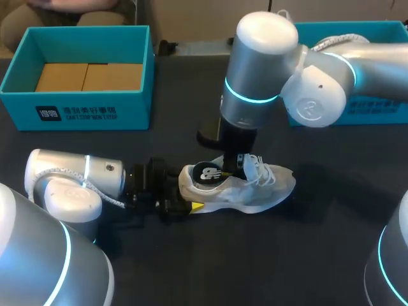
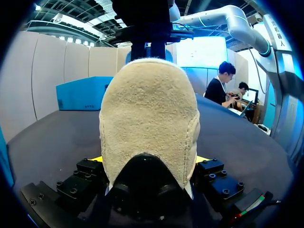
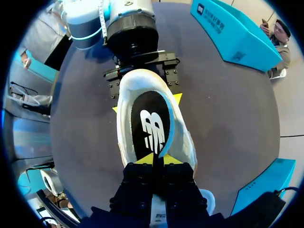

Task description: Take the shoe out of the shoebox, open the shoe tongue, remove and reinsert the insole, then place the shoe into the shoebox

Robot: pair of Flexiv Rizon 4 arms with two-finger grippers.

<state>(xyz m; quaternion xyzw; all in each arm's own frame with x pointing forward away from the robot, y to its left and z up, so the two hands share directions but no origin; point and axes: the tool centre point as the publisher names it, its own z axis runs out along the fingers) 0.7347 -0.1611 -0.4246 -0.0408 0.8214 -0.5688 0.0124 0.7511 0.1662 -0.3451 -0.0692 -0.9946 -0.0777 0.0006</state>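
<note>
A white shoe [image 1: 268, 187] lies on the dark table, toe to the right. A black insole [image 1: 207, 173] with a white logo sits in its opening. My left gripper [image 1: 188, 190] comes in low from the left, and its yellow-tipped fingers sit open on both sides of the heel [image 2: 149, 118]. My right gripper [image 1: 233, 167] points down into the shoe from above. In the right wrist view its tips [image 3: 154, 160] are pinched together on the middle of the insole [image 3: 152, 123], near the tongue and laces. The left gripper [image 3: 147, 103] straddles the heel at the far end.
A teal shoebox [image 1: 19, 70] with brown cardboard inside stands at the back left. A second teal box [image 1: 376, 109] sits at the back right, partly behind my right arm. Dark tabletop lies in front of the shoe.
</note>
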